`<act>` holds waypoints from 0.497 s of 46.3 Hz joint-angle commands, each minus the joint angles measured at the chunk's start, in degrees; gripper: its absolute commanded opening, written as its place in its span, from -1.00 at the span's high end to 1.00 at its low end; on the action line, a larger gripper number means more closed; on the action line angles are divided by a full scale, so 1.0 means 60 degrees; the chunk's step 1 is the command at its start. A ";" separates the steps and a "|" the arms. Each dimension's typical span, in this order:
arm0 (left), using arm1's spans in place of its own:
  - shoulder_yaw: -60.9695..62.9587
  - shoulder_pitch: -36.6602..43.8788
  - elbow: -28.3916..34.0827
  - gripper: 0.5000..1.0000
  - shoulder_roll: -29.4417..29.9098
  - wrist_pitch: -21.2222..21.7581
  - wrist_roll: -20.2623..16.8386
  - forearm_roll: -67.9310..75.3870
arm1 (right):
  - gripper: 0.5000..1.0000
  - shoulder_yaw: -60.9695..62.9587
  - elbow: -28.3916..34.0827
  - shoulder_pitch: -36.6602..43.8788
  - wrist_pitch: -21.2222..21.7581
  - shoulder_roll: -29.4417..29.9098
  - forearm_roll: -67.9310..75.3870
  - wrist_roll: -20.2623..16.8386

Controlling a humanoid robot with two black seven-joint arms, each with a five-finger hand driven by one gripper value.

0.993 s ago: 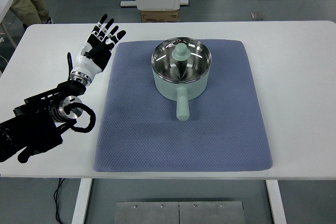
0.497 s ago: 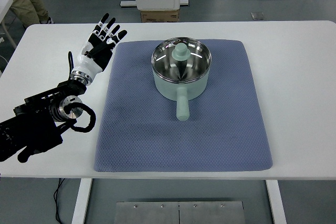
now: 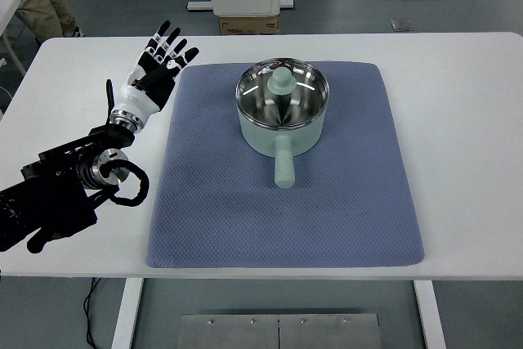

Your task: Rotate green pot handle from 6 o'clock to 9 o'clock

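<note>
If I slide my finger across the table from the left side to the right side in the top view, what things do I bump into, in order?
Left hand → blue mat → green pot, sitting on the mat with its handle pointing toward the near edge → bare white table.

White table [image 3: 458, 87], blue mat [image 3: 343, 202]

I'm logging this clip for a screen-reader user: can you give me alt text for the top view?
A green pot with a glass lid sits on a blue mat on a white table, its handle pointing toward the camera. The left hand hovers open left of the mat, touching nothing.
</note>
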 commanded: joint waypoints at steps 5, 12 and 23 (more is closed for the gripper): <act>-0.0029 0.0004 -0.0003 -1.00 0.0039 0.0007 0.0000 0.0058 | -1.00 0.0000 0.0000 0.0000 0.0000 0.0000 -0.0014 -0.0008; -0.0044 0.0018 -0.0003 -1.00 0.0069 0.0007 0.0000 0.0307 | -1.00 0.0000 0.0000 0.0000 0.0000 0.0000 -0.0014 -0.0008; -0.0102 -0.0026 0.0012 -1.00 0.0215 0.0007 0.0000 0.0541 | -1.00 0.0000 0.0000 0.0000 0.0000 0.0000 0.0000 -0.0008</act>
